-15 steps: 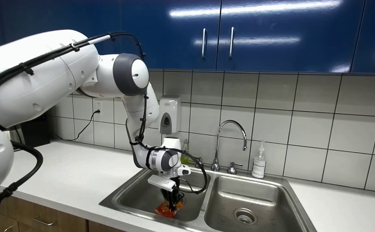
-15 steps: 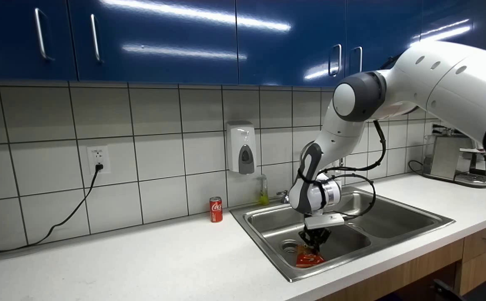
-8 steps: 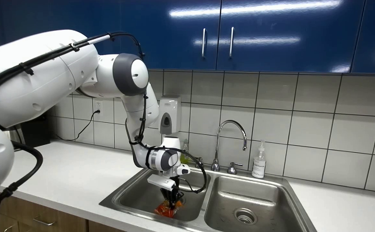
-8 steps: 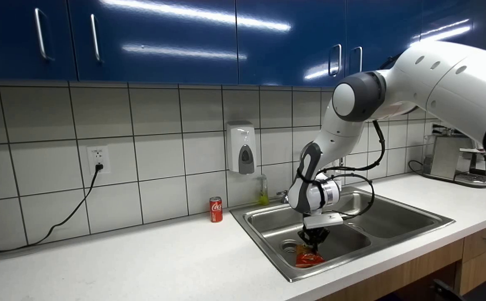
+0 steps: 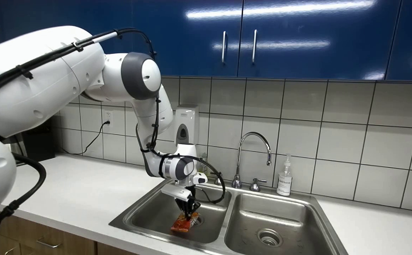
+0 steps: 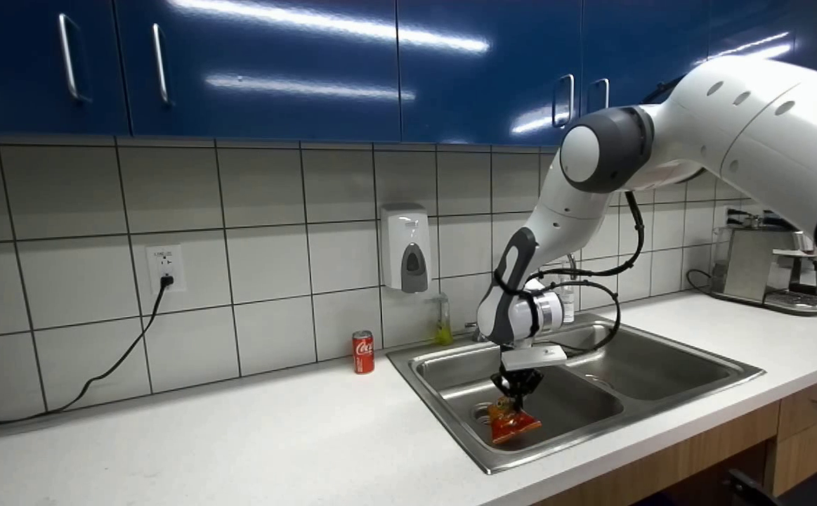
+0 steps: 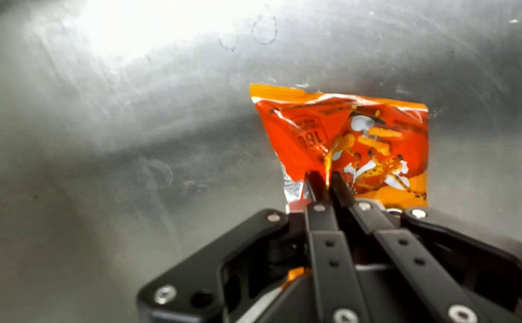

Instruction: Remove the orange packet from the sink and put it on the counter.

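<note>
Orange packet (image 7: 337,139), glossy in wrist view: silver corner between seven and eight o'clock, puckered middle, spotted cartoon cat near four. Gripper (image 7: 327,183) clamped on that pucker. Packet inside left-hand basin of sink (image 6: 454,422) in both exterior views. From packet, in an exterior view: red can (image 6: 363,351) at ten, soap dispenser (image 6: 406,246) and small bottle (image 6: 443,328) at eleven, arm (image 6: 577,211) overhead at one, coffee machine (image 6: 749,267) at two. Sink rim stands between packet and counter (image 6: 239,436). Counter white; tiled wall (image 6: 268,267) behind, blue cabinets (image 6: 260,63) above.
</note>
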Available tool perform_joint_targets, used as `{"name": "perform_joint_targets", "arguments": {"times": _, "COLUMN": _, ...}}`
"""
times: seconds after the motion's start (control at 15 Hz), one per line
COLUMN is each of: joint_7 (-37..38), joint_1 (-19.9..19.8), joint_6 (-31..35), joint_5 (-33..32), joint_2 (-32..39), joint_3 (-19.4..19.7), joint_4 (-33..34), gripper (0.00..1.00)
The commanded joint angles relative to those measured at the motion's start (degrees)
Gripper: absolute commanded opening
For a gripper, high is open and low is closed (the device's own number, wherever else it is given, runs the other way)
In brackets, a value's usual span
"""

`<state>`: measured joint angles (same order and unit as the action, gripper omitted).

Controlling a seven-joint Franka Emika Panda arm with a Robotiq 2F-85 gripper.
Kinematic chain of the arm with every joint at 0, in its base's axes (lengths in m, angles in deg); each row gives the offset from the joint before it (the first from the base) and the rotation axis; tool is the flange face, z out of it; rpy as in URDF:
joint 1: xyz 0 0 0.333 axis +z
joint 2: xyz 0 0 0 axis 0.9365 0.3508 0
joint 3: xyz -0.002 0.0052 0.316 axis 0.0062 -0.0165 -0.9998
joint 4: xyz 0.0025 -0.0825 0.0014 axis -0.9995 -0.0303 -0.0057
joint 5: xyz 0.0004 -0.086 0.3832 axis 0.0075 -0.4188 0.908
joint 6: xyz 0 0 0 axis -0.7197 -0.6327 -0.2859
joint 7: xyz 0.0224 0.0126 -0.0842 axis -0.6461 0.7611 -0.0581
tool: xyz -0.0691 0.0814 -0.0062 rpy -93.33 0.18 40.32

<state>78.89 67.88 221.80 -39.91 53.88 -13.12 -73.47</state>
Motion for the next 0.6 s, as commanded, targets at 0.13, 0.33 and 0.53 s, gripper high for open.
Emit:
{"name": "perform_joint_targets", "arguments": {"times": 0.13, "joint_7": -0.80, "joint_1": -1.02, "joint_6": -1.13, "joint_5": 0.48, "joint_2": -9.32, "joint_3": -1.42, "joint_4": -5.02, "gripper": 0.01}}
{"name": "perform_joint_targets", "arguments": {"times": 0.33, "joint_7": -1.25, "joint_1": -1.25, "joint_6": -1.50, "joint_5": 0.43, "joint_2": -13.49, "joint_3": -1.57, "joint_4": -7.63, "gripper": 0.01}}
{"name": "perform_joint_targets", "arguments": {"times": 0.53, "joint_7": -1.86, "joint_1": -1.66, "joint_6": -2.36, "joint_5": 0.38, "joint_2": -17.87, "joint_3": -1.59, "joint_4": -10.59, "gripper": 0.01}}
